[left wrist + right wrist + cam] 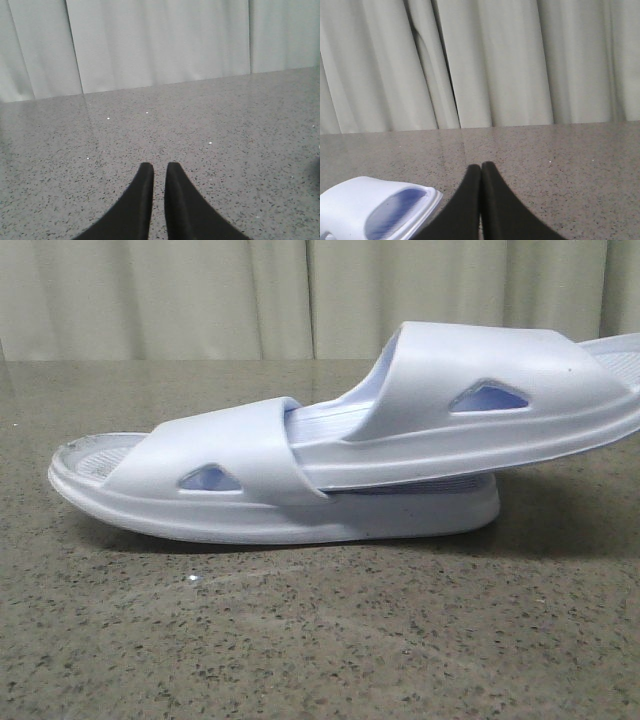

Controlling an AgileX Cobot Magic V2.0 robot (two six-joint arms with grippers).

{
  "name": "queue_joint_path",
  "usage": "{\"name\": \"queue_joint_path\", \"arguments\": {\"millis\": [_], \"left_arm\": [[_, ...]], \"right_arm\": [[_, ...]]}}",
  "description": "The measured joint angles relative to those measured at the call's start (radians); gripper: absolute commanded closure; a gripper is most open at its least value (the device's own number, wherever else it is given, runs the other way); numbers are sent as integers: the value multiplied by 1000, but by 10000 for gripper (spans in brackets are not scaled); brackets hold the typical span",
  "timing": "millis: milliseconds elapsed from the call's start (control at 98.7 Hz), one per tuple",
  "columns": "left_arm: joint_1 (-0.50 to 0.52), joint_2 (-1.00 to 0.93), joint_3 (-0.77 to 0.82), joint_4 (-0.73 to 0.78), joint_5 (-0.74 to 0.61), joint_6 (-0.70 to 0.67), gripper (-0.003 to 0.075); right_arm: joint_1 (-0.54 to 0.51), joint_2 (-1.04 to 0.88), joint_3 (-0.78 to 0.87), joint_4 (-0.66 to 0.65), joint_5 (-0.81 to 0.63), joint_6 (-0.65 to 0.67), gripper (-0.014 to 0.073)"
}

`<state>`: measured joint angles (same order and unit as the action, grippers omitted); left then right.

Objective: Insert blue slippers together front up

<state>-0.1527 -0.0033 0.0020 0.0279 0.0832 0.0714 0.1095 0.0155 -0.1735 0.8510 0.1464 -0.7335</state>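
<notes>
The blue slippers are nested together in the front view. One slipper (235, 455) lies flat on the table with its strap toward the left. The other slipper (440, 360) has one end pushed under that strap, and its far end tilts up to the right, running past the picture's edge. Neither gripper shows in the front view. My left gripper (159, 167) hovers over bare tabletop, fingers nearly together with only a thin slit and nothing held. My right gripper (481, 166) is shut with its tips touching and empty. An end of a slipper (375, 210) lies close beside the right gripper, apart from it.
The speckled grey stone tabletop (300, 640) stretches around the slippers. Pale curtains (200, 290) hang behind the table's far edge.
</notes>
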Motion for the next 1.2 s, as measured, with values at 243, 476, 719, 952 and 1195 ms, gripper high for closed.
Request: {"name": "queue_joint_path", "arguments": {"millis": [243, 476, 719, 952, 1195], "left_arm": [[0, 0, 0, 0, 0, 0, 704], [0, 0, 0, 0, 0, 0, 704], [0, 0, 0, 0, 0, 0, 704], [0, 0, 0, 0, 0, 0, 704], [0, 0, 0, 0, 0, 0, 704]], "right_arm": [[0, 0, 0, -36, 0, 0, 701], [0, 0, 4, -351, 2, 225, 701], [0, -7, 97, -729, 8, 636, 701], [0, -25, 183, -785, -40, 721, 701], [0, -25, 183, -825, -81, 766, 701]]}}
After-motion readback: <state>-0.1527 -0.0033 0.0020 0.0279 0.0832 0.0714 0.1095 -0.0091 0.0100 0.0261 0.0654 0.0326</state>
